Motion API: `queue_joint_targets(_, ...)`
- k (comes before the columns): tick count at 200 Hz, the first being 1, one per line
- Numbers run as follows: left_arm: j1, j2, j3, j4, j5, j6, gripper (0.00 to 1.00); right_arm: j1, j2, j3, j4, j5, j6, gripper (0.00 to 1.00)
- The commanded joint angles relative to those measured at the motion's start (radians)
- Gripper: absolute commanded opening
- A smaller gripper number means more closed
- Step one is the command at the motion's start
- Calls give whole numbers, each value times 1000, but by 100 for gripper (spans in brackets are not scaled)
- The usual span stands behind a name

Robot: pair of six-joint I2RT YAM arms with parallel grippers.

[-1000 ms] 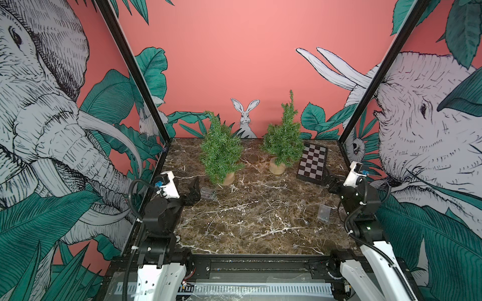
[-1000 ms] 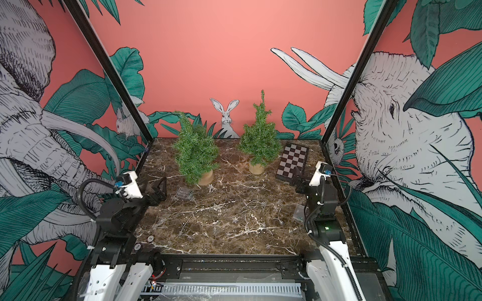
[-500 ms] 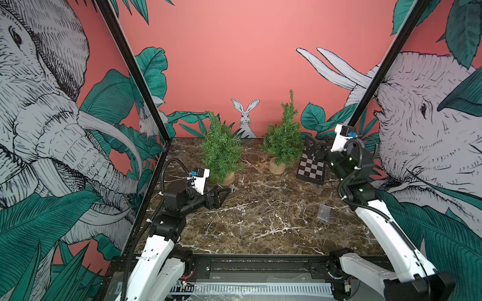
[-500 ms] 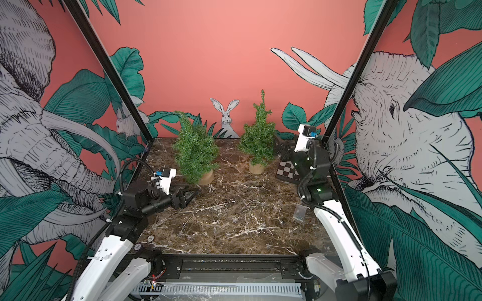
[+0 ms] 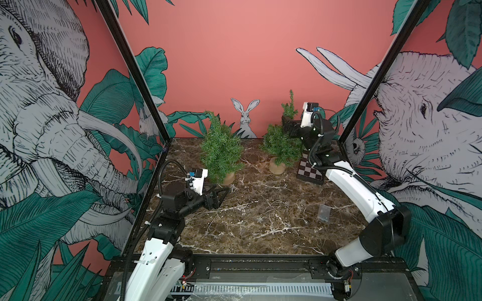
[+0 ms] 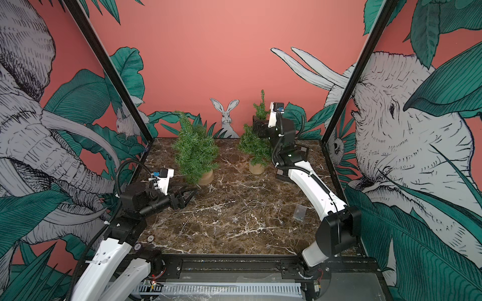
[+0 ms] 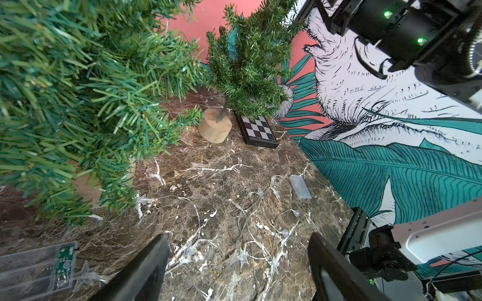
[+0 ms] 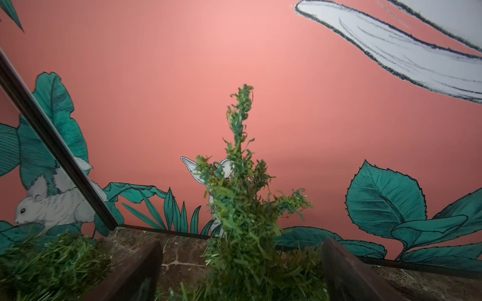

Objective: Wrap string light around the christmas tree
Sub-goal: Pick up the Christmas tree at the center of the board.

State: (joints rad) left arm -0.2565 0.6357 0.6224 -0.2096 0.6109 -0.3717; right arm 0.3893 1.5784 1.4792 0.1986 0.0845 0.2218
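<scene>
Light is even and soft in both top views, brightest on the pink back wall (image 5: 234, 52) near the upper middle, with only faint shadows on the dark marble table (image 5: 260, 208). The right wrist view is softly blurred at its lower edge, where the tree (image 8: 242, 208) smears. Straight posts bow toward frame edges in the wrist views.

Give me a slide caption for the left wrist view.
Open left gripper above star string lights on the marble table, two small Christmas trees behind.
</scene>
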Motion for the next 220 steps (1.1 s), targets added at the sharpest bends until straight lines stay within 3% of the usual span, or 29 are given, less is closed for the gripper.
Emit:
queue_joint_targets(1,-1,2,-1,-4,-2,13,86,4,56,66,32,85,-24,96)
queue_joint_targets(17,-1,3,-1,-9,-38,17,86,5,98,104,9,102,-31,93)
queue_joint_targets(37,0,2,-1,-16,-52,22,86,5,124,123,1,96,-38,83)
queue_joint_targets(129,-1,0,-1,-26,-49,10,85,45,37,76,-16,42,-146,6)
queue_joint_targets(147,-1,-6,-1,-30,-46,7,85,65,-23,53,-33,45,-155,0)
queue_joint_targets(220,-1,-24,-7,-23,-49,-1,85,170,-222,-112,-38,9,-135,0)
